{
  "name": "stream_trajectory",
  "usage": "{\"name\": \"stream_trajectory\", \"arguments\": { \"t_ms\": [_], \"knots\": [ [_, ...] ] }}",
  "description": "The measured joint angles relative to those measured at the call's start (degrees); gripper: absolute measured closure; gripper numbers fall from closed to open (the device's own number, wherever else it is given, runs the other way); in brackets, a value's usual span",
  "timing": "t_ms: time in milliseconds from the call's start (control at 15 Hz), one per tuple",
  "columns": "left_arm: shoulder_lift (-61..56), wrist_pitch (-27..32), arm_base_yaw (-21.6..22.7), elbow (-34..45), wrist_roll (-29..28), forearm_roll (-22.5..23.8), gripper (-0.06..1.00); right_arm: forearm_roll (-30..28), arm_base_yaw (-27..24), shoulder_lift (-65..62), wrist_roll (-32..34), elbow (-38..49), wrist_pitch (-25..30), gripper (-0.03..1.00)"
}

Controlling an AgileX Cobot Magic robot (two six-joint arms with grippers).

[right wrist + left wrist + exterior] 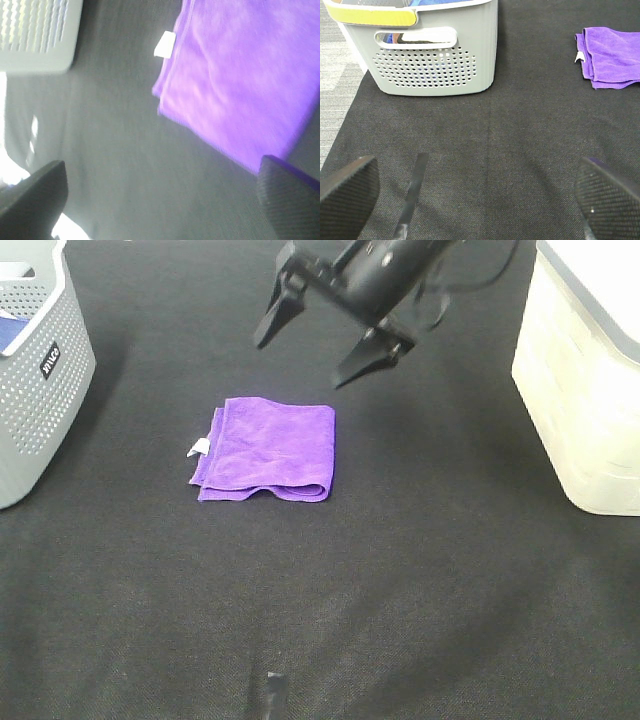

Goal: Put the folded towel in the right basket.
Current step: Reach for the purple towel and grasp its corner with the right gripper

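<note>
Black cloth [420,600] covers the worktable we view from above. White basket [585,390], the goal, stands well right of the towel [268,450]; grey basket [40,370] stands well left of it. Right gripper [298,363] hangs just beyond the towel's far edge, jaws spread wide and empty; we judge it the nearer arm. Left gripper [477,200], likewise agape and empty, sits well short of the towel. The towel itself, purple and folded, lies flat, nearly square, slightly wider than deep. A white tag [199,447] marks its left edge.

Folded purple towel [266,450], flat on mat
</note>
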Motion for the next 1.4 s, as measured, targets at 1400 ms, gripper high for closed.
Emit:
{"name": "stream_trajectory", "arguments": {
  "t_ms": [1400],
  "knots": [
    [0.0,0.0,0.0,0.0,0.0,0.06,-0.04,6.59,-2.92,17.3,1.72,-2.01,-10.83,0.03]
  ]
}}
